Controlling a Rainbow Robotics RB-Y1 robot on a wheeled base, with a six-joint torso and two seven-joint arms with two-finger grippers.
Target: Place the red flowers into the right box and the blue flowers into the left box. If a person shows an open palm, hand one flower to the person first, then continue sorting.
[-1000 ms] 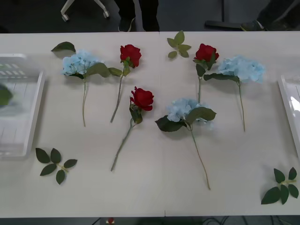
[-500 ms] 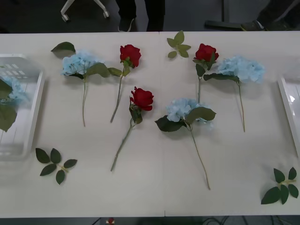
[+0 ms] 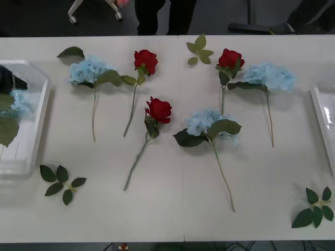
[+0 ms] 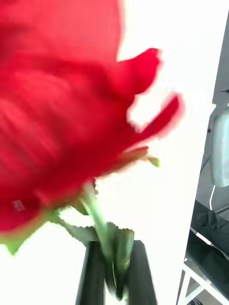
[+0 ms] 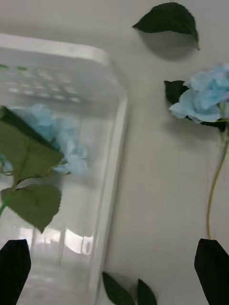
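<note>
Right gripper (image 4: 114, 274) clamped on red rose (image 4: 57, 105) stem just under bloom; probably light, floppy head, so grip stem. Left gripper (image 5: 114, 267) fingers apart above left box (image 5: 112, 143), blue flower (image 5: 52, 143) inside.

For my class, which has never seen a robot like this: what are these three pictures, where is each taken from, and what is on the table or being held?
This is a two-armed robot sorting artificial flowers. The wide picture looks down from above its arms onto a white table. On it lie three red roses, three blue flowers and loose leaf sprigs. A clear box sits at the left edge, another at the right edge.

The other two pictures come from cameras on the wrists. The right gripper is shut on a red rose, pinching its stem. The left gripper, fingers open, is over the left box, where a blue flower lies inside.
</note>
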